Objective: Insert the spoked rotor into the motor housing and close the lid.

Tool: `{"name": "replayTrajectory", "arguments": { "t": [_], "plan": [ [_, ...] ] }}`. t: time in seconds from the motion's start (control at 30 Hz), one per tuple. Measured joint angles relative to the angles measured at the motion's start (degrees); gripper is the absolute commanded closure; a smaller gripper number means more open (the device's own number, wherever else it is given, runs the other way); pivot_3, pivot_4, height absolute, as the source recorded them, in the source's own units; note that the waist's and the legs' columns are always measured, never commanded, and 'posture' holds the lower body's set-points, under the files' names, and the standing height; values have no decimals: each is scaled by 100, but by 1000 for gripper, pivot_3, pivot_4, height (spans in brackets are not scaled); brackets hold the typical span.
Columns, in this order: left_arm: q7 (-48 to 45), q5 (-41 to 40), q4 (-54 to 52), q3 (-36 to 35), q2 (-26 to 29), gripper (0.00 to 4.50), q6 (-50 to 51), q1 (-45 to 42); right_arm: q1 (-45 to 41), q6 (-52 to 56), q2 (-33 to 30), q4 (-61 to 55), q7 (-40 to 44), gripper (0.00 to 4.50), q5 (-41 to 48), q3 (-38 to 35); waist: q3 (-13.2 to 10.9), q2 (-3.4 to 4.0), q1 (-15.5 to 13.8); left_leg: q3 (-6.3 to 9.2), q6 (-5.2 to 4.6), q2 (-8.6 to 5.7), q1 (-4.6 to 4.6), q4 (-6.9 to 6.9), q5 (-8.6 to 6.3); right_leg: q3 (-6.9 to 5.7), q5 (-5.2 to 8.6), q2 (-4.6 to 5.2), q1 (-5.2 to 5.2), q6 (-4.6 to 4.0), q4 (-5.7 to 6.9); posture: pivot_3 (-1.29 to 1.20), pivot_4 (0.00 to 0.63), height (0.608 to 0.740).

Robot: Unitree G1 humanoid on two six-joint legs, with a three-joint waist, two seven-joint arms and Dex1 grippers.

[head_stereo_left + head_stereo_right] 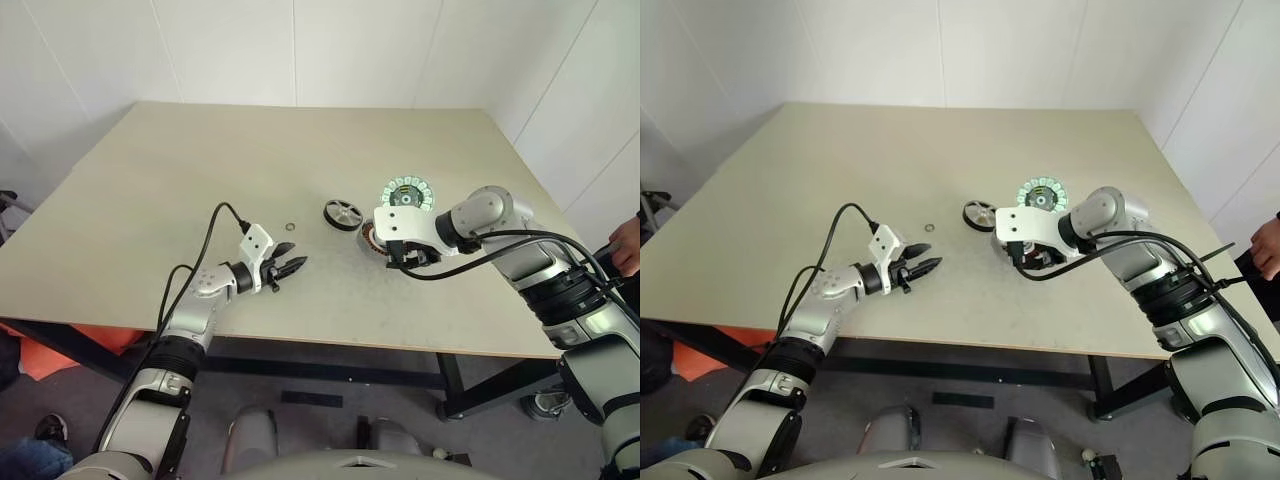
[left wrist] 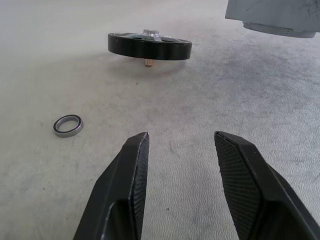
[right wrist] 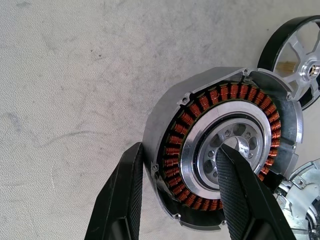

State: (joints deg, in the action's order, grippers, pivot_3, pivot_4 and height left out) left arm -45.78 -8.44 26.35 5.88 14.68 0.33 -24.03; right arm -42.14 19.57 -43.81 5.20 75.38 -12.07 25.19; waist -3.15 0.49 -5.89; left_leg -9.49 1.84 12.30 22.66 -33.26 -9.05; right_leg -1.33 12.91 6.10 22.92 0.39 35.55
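The motor housing (image 3: 235, 107), a metal disc with copper windings round a silvery hub, sits right of the table's middle, tilted. My right gripper (image 1: 402, 258) is shut on it, one finger outside the rim and the other over the hub. The spoked rotor (image 1: 343, 214), a small dark wheel, lies just to the left of the housing (image 1: 370, 238). The lid (image 1: 407, 193) lies behind it, its green-white segments facing up. My left gripper (image 1: 290, 268) hovers open and empty near the table's front, pointing toward the rotor (image 2: 149, 46).
A small metal bearing ring (image 1: 289, 229) lies on the table (image 1: 200, 170) between my left gripper and the rotor. A person's hand (image 1: 628, 245) shows at the right edge. The table's front edge runs close beneath both arms.
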Motion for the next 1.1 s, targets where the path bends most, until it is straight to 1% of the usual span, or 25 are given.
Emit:
{"name": "replayTrajectory", "arguments": {
  "t": [0.33, 0.37, 0.4, 0.47, 0.53, 0.73, 0.93, 1.0, 1.1],
  "plan": [
    [13, 0, -10, 0, 2, 2357, 8, 2, 107, 116, -48, -185, 92, 2471, -81, 138, 0, 0, 0, 0, 1, 2, -3, -3, 1, 1, 0, -1, 0, 0, 7, 0, 0, 740],
    [13, 0, -10, 0, 3, 2357, 10, 2, 138, 112, -45, -184, 93, 1749, -91, 174, 0, 0, 0, 0, 1, 2, -3, -3, 1, 1, 0, 0, 0, 0, 7, 0, 0, 740],
    [13, 0, -10, -1, 5, 2357, 12, 2, 153, 109, -35, -184, 86, 1510, -98, 203, 0, 0, 0, 0, 1, 2, -3, -3, 1, 1, 0, -1, 0, 0, 7, 0, 0, 740],
    [12, 0, -10, -1, 7, 2357, 13, 0, 156, 102, 2, -183, 63, 861, -111, 210, 0, 0, 3, 0, 1, 2, -5, -3, 1, 1, 0, -1, -1, 0, 8, 0, 0, 740],
    [11, 0, -10, -2, 16, 2357, 13, 0, 156, 103, 55, -174, -18, 68, -126, 209, 0, 0, 3, 0, 2, 2, -8, -4, 1, 2, 0, 0, -3, 0, 10, 0, 0, 740],
    [7, -1, -10, -6, 69, 2357, 13, 0, 156, 108, 80, -199, -47, 24, -100, 203, 0, 0, 2, 0, 3, 2, -12, -4, 1, 2, 0, 0, -8, 0, 11, 0, 0, 740],
    [-15, -11, -9, -13, 101, 2357, 13, -5, 62, 251, 80, -635, -8, 24, 103, 27, 0, 0, 7, 0, 3, 2, -14, -4, 1, 3, 0, -1, -8, 0, 12, 0, 0, 740],
    [-23, -23, -8, -18, 101, 2357, 17, -25, -132, 511, 310, -645, -130, 24, 222, -177, 0, 0, 27, 0, 5, 2, -20, -5, 3, 4, 0, -1, -8, 0, 19, 0, 0, 740],
    [-27, -46, -8, -23, 98, 2357, 27, -79, -431, 800, 850, -649, -559, 24, 481, -534, 0, 0, 34, 0, 10, 4, -29, -3, 6, 5, 0, -4, -10, 0, 24, 0, 0, 740]
  ]
}}
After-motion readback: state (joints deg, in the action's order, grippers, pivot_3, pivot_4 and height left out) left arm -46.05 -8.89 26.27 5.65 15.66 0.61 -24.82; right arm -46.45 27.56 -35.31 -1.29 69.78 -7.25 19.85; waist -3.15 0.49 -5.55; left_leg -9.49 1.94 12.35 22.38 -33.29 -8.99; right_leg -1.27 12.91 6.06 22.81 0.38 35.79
